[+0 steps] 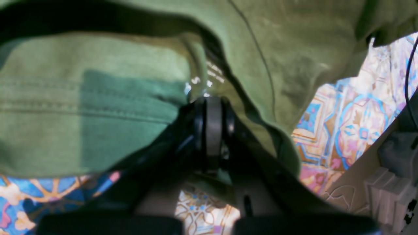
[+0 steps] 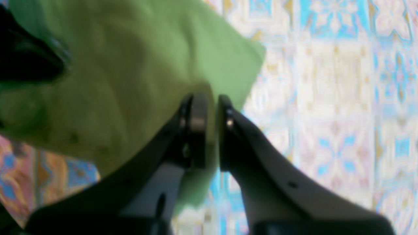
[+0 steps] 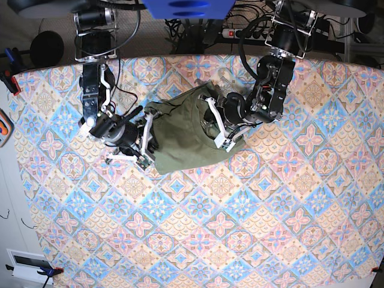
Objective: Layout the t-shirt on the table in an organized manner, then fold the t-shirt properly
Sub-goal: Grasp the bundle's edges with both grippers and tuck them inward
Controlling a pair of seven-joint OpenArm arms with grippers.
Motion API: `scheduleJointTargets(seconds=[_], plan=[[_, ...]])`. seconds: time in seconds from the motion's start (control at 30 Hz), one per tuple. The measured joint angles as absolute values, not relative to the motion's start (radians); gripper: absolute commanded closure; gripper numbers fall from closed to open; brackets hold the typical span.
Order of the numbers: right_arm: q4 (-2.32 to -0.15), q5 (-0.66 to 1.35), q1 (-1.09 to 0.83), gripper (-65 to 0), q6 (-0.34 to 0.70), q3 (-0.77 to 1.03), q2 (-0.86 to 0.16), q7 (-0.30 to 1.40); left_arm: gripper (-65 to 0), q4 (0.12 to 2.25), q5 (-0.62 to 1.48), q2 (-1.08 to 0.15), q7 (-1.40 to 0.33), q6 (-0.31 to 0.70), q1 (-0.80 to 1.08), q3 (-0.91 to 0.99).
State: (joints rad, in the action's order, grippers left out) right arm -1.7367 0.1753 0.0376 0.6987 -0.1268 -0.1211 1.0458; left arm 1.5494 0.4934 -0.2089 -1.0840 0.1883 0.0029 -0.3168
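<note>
Black fingers of the left gripper [image 1: 214, 98] sit pressed together on a fold of the t-shirt [image 3: 183, 132] near its neck print. Right gripper [image 2: 211, 104] pinches the shirt's opposite edge. Shirt hangs bunched over the table [image 3: 252, 228], between both arms. Judgement: draw the two held edges apart evenly, keeping the cloth low. Sleeves and hem not identifiable; wrist views blurred.

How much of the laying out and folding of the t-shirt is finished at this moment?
Nothing looks finished: the t-shirt hangs rumpled between the two grippers, sleeves and hem not spread. In hand: the left gripper has its jaws shut on cloth near the neck print, and the right gripper pinches a shirt edge. Left: spreading it flat, then all the folds.
</note>
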Motion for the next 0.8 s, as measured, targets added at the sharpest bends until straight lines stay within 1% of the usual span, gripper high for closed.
scheduleJointTargets(seconds=[0.13, 0.33, 0.5, 0.63, 0.8], plan=[[-1.756, 0.165, 0.017, -5.5, 0.696, -0.194, -0.130, 1.051, -0.7, 1.549, 0.489, -0.211, -1.083, 0.188, 0.003, -0.317], [-1.730, 0.176, 0.025, -5.4, 0.696, -0.223, -0.122, 1.043, -0.7, 1.551, 0.491, -0.210, -1.080, 0.188, 0.006, -0.318], [-1.614, 0.168, 0.027, -5.2, 0.696, -0.212, -0.138, 1.021, -0.7, 1.551, 0.490, -0.211, -1.080, 0.189, 0.006, -0.318], [-1.574, 0.184, 0.030, -5.2, 0.702, -0.171, -0.175, 0.957, -0.7, 1.551, 0.508, -0.236, -1.061, 0.196, 0.008, -0.323], [-1.535, 0.183, 0.028, -5.2, 0.700, -0.122, -0.197, 0.929, -0.7, 1.553, 0.524, -0.268, -1.047, 0.206, 0.007, -0.341]])
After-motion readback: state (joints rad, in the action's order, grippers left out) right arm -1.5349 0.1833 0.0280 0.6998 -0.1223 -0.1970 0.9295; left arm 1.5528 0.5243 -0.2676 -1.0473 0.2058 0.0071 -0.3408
